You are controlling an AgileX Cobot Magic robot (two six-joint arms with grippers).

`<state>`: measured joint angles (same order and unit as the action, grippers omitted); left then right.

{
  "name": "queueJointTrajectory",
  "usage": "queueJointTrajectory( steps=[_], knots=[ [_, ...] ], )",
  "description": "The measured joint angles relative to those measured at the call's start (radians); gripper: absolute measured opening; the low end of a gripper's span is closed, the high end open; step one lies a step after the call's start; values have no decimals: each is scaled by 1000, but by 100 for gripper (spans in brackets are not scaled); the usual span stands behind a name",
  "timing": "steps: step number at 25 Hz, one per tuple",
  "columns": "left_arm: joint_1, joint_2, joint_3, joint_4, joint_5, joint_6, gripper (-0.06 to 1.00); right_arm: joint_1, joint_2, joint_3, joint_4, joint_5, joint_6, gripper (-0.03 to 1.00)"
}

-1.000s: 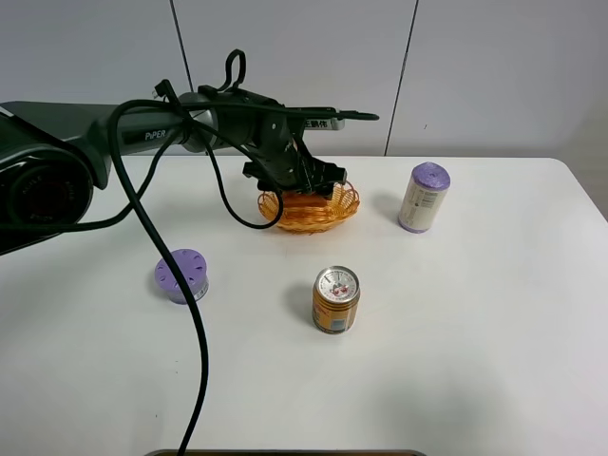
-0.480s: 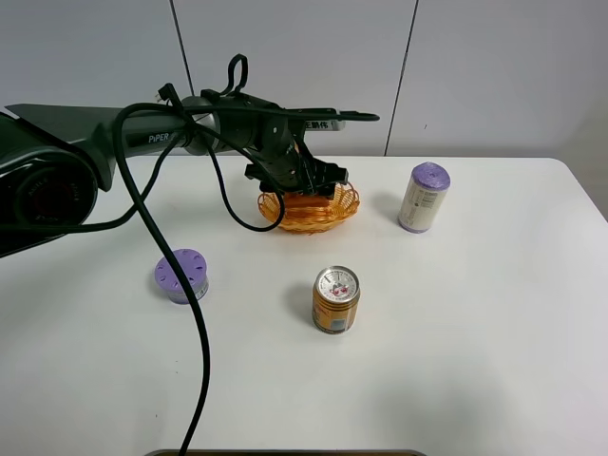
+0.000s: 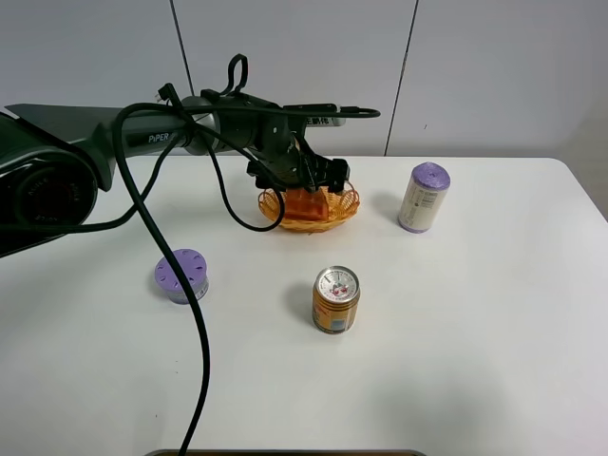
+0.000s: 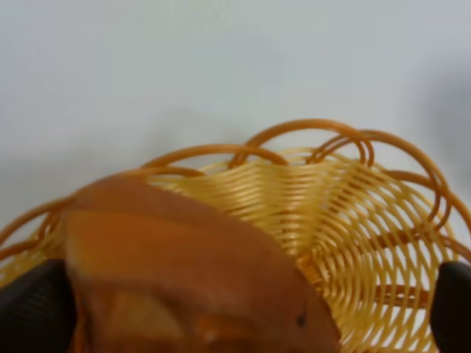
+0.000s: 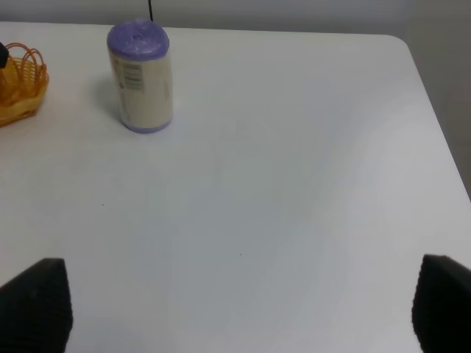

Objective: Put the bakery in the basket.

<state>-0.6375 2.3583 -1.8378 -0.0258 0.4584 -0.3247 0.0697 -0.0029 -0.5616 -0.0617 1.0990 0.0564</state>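
The orange-yellow wicker basket (image 3: pixel 348 201) stands at the back middle of the table. The orange-brown bakery (image 3: pixel 306 203) lies inside it. My left gripper (image 3: pixel 306 182) hangs right above the basket, its fingers spread to either side of the bakery. In the left wrist view the bakery (image 4: pixel 184 272) fills the space above the basket's weave (image 4: pixel 360 220), close to one dark finger, with a wide gap to the other; the left gripper (image 4: pixel 243 309) is open. My right gripper (image 5: pixel 235 309) is open and empty over bare table; the exterior view does not show it.
A white cylinder with a purple lid (image 3: pixel 423 198) stands right of the basket and shows in the right wrist view (image 5: pixel 140 76). An orange-gold drink can (image 3: pixel 336 300) stands in front. A purple round holder (image 3: pixel 180 275) sits at the left. A black cable hangs from the left arm.
The left gripper's fingers have spread apart over the basket. The bakery now shows lower, lying in the basket. The arm has barely shifted.
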Motion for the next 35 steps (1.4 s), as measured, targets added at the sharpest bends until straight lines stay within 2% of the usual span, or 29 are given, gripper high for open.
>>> queueJointTrajectory(
  steps=[5,11,22,27,31,35],
  knots=[
    [0,-27,0,6,9,6,99,0,0,0,0,0,0,91],
    [1,-127,0,67,117,37,99,0,0,0,0,0,0,91],
    [42,-376,0,247,580,66,99,0,0,0,0,0,0,91],
    [95,-482,0,253,732,143,99,0,0,0,0,0,0,91],
    [145,-574,72,200,745,197,99,0,0,0,0,0,0,91],
    [200,-705,275,119,694,220,99,0,0,0,0,0,0,91]
  ],
)
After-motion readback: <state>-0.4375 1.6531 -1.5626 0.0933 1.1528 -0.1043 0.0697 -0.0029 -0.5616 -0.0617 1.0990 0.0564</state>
